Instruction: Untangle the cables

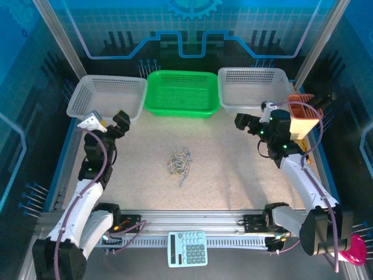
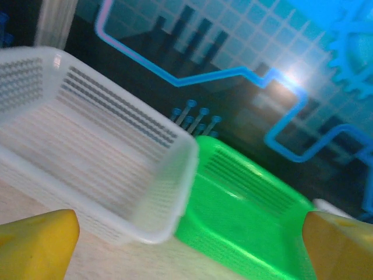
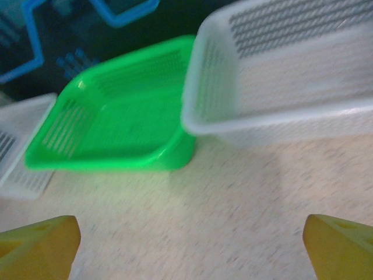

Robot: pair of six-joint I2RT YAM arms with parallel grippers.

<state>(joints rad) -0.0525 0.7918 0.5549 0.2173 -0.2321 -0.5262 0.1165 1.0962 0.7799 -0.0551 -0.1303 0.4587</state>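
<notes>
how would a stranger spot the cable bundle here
On the speckled beige table, find the green plastic mesh basket at the far edge. Straight in front of it, mid-table, lies a small tangled clump of thin curly cables, dark blue and pale yellowish: loose cord, unlike that rigid basket.

Speckled table [image 1: 233, 175]: cables [image 1: 181, 163], green basket [image 1: 182, 110], white baskets [image 1: 108, 104]

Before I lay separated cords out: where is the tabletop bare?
Bare table lies either side of the cables and between them and the green basket. The back is crowded: left white basket and right white basket flank it.
</notes>
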